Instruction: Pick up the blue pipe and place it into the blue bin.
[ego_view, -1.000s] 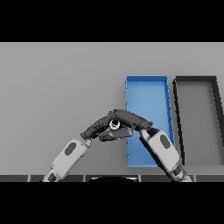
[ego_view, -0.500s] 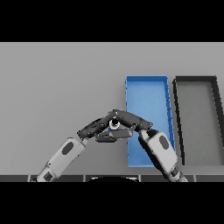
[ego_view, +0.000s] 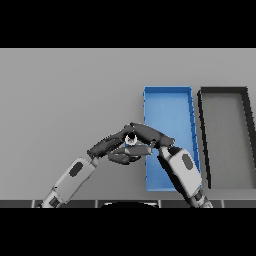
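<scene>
The left robot hand (ego_view: 112, 148) and right robot hand (ego_view: 150, 136) meet just left of the blue bin (ego_view: 167, 102), fingers curled around a small pale, ring-like object (ego_view: 131, 139), seemingly the pipe's end. The grasp looks made; carrying it over the bin's rim remains. A dark bin (ego_view: 222, 95) stands beside it on the desk (ego_view: 60, 95).

Grey table (ego_view: 65, 95). Dark bin (ego_view: 205, 145) at right, short side toward viewer, walls black, floor grey.
</scene>
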